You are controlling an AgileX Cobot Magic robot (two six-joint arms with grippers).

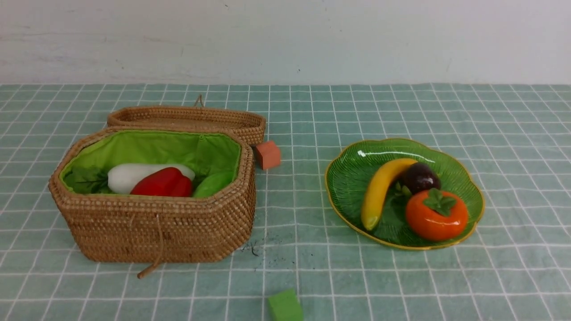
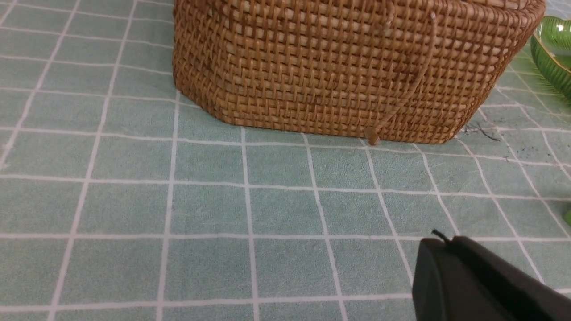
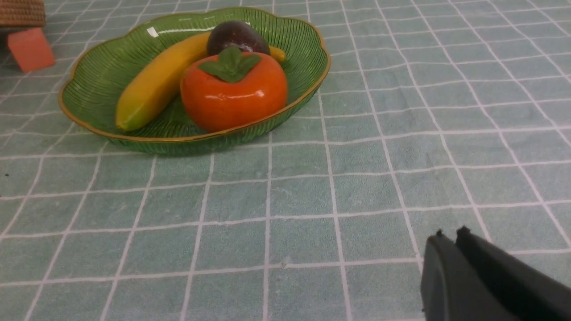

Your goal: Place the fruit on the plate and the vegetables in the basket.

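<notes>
The wicker basket [image 1: 156, 223] with green lining stands at the left. In it lie a white radish [image 1: 127, 176], a red bell pepper [image 1: 163, 183] and a light green gourd [image 1: 214, 183]. At the right, the green leaf-shaped plate [image 1: 348, 178] holds a yellow banana [image 1: 379, 189], a dark purple mangosteen [image 1: 419, 177] and an orange persimmon [image 1: 435, 216]. Neither gripper shows in the front view. My left gripper [image 2: 439, 238] is shut and empty over the cloth in front of the basket [image 2: 334, 67]. My right gripper [image 3: 450, 232] is slightly open and empty, on the near side of the plate [image 3: 98, 76].
The basket's lid [image 1: 187, 118] lies open behind it, and a cord loop [image 1: 154, 263] hangs down its front. An orange-brown cube [image 1: 267, 154] sits beside the lid. A green foam block [image 1: 285, 305] rests at the near edge. A teal checked cloth covers the table.
</notes>
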